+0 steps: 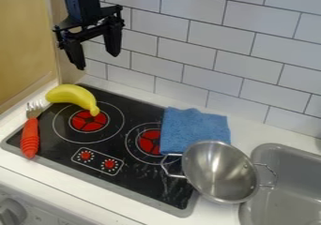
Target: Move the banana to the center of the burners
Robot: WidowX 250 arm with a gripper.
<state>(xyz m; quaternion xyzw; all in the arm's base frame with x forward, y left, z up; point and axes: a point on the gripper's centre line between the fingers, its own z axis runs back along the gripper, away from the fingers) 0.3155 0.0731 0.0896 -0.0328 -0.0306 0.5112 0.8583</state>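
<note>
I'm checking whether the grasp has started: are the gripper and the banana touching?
Apart. In the camera view, the gripper hangs above the banana, with a gap below its fingertips.

Gap between burners (89,120), pan (219,172) over stove (145,184) edge

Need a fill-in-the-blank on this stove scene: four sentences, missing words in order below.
1. The yellow fruit with its tip over the left burner is a ____.
2. The cloth is coloured ____.
3. The metal pan has ____ wire handles.
4. The gripper is ____, not shut.

Missing words: banana; blue; two; open.
</note>
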